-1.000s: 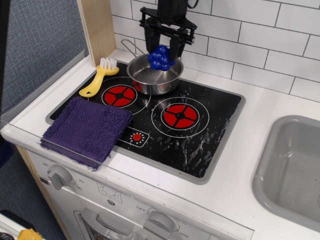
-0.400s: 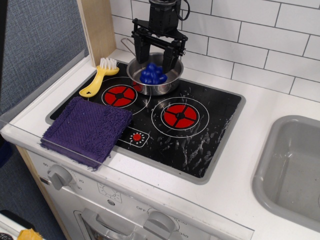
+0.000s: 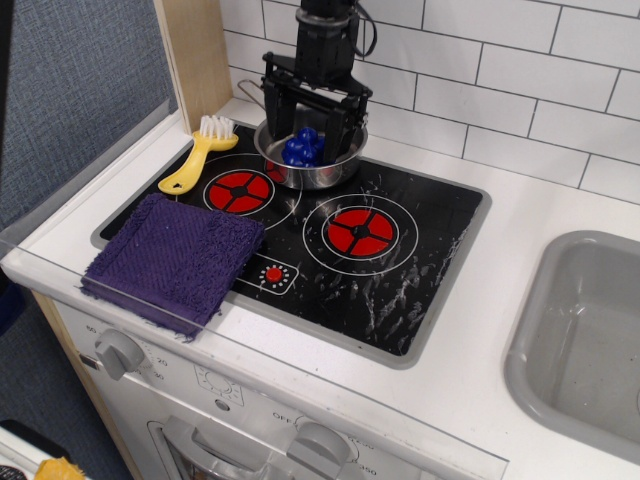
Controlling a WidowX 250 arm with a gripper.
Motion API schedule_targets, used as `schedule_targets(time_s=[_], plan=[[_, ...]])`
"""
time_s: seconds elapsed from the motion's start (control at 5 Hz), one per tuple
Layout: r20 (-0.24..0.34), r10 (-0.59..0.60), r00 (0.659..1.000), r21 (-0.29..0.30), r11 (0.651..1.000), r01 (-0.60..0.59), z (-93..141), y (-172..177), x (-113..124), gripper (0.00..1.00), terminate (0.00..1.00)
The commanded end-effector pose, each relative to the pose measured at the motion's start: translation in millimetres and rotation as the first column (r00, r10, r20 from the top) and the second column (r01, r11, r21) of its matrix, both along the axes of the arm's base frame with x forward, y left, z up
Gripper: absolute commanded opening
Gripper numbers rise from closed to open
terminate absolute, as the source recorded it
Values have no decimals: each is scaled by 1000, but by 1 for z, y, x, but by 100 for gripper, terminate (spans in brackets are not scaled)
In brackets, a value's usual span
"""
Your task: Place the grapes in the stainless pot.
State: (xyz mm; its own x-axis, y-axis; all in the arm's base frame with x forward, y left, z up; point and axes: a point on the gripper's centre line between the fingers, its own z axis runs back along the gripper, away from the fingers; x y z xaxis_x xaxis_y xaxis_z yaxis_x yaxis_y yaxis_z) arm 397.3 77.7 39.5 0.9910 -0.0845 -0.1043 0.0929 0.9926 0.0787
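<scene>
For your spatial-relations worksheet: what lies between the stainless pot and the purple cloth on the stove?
In the only view, the left red burner lies between the stainless pot and the purple cloth, on the black cooktop.

1. We have one view only, set above and in front of the worktop [image 3: 520, 215], looking down at a slant toward the tiled wall [image 3: 520, 90].
2. We look from the front right, so the hob [image 3: 400, 270] runs skewed across the picture.
3. We stand at middling range: the oven knobs [image 3: 120, 352] sit near us at the bottom, while the pot [image 3: 310, 170] and the pincer [image 3: 308, 130] lie far back.
4. The sink [image 3: 585, 340] is cut by the right edge.
</scene>
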Motion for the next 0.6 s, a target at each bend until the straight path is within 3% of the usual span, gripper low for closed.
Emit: schedule_targets(time_s=[0.0,0.4], plan=[[261,-19,965,-7,1000,22,75,-2,-24,100,0],[253,-54,966,-20,998,61,72,-6,-28,100,0]])
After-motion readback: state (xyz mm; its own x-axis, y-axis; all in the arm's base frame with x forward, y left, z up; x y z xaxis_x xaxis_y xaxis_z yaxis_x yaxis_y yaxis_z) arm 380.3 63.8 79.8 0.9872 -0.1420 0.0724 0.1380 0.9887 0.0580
